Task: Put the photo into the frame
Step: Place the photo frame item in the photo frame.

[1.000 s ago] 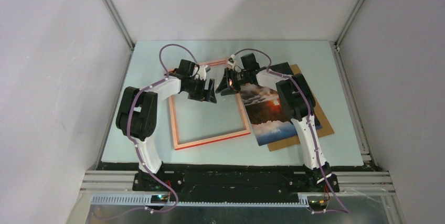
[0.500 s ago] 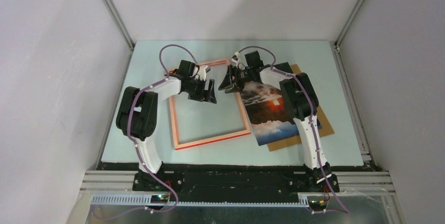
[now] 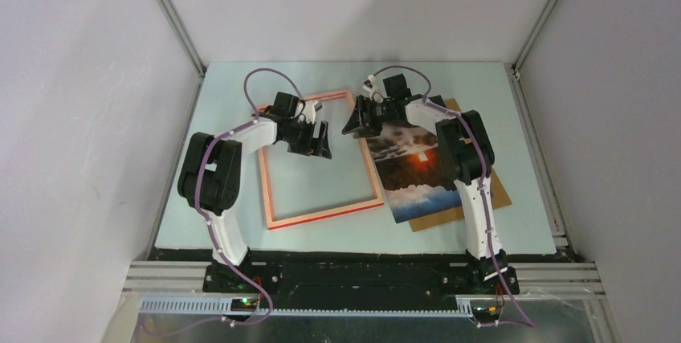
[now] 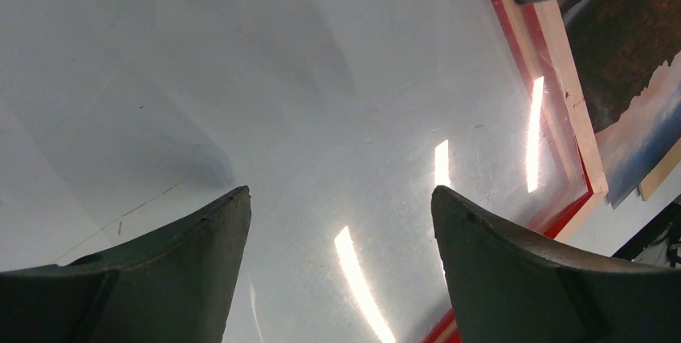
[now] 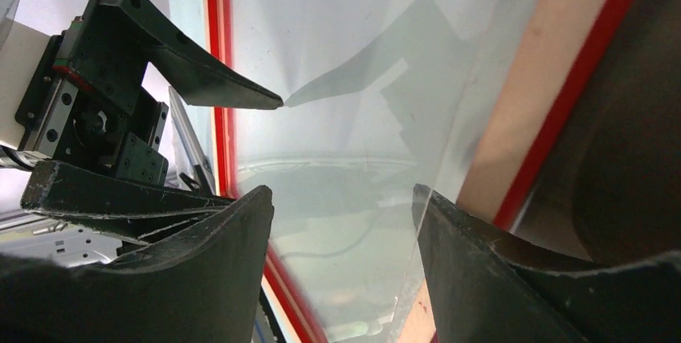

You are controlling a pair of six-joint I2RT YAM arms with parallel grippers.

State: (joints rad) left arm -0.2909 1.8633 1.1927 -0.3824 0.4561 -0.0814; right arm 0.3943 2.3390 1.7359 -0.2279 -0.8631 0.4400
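The frame (image 3: 325, 214) lies flat mid-table, pale wood back up, with a red edge showing. Its clear pane (image 4: 321, 78) fills the opening. The photo (image 3: 413, 168), with an orange sun over dark rock, rests to the right of the frame on a brown board. My left gripper (image 3: 317, 140) hovers open over the pane's far left part, its jaws (image 4: 339, 192) empty. My right gripper (image 3: 356, 124) stands open at the frame's far right corner; between its fingers (image 5: 341, 192) I see only the pane and the wooden rail (image 5: 554, 86). One left finger (image 5: 201, 78) points in from the left.
The brown backing board (image 3: 434, 218) sticks out under the photo at the right. White walls with metal corner posts close in the table on three sides. The right arm's forearm crosses above the photo's right edge.
The right gripper has opened wider and drawn slightly back and to the right near the frame's far corner. The left arm, frame and photo have stayed put.
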